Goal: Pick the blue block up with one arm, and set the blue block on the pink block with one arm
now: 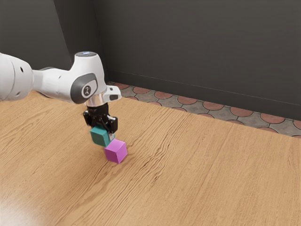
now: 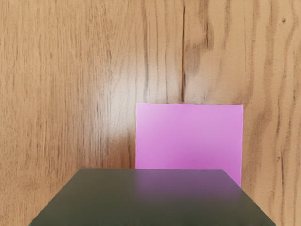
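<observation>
A teal-blue block (image 1: 99,136) hangs above the wooden table, with my black gripper (image 1: 100,129) shut on it from two sides. The pink block (image 1: 115,151) rests on the table just below it and slightly toward the exterior view's right; the held block overlaps its upper left corner there. In the wrist view the held block (image 2: 150,197) is a dark shape right under the hand. The pink block (image 2: 188,141) lies beyond it, offset to one side and partly covered by it.
The wooden table (image 1: 188,179) stretches wide around both blocks. Past its far edge lies a tiled floor (image 1: 221,110), then a dark wall.
</observation>
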Controlling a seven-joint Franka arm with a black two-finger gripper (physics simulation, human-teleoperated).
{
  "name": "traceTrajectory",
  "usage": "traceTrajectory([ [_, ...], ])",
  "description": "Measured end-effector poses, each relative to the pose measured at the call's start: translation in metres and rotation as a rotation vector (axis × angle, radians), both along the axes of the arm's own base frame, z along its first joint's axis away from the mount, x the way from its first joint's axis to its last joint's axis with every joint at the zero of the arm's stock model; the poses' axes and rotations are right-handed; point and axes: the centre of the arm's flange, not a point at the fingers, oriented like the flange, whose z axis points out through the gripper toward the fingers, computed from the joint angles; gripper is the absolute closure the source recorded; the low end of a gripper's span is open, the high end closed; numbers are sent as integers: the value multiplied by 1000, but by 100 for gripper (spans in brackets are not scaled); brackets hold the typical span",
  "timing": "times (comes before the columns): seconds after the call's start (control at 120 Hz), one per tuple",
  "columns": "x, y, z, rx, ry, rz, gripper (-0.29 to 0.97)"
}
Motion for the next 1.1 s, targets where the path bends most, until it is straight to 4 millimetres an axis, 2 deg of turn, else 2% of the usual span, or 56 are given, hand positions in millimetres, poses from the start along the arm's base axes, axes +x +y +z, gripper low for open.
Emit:
traceTrajectory([
  [0.075,10,-2,-4,1,9,-20,30],
  [0.233,15,-5,-14,-8,31,-47,29],
  [0.408,28,-18,-15,-20,24,-87,28],
  [0.625,30,-18,-19,-32,31,-103,27],
  [0.767,30,-18,-20,-37,33,-118,14],
  [0.933,30,-19,-19,-48,30,-128,6],
  [1.017,29,-19,-5,-52,10,-133,4],
  [1.1,23,-19,36,-56,-45,-139,3],
])
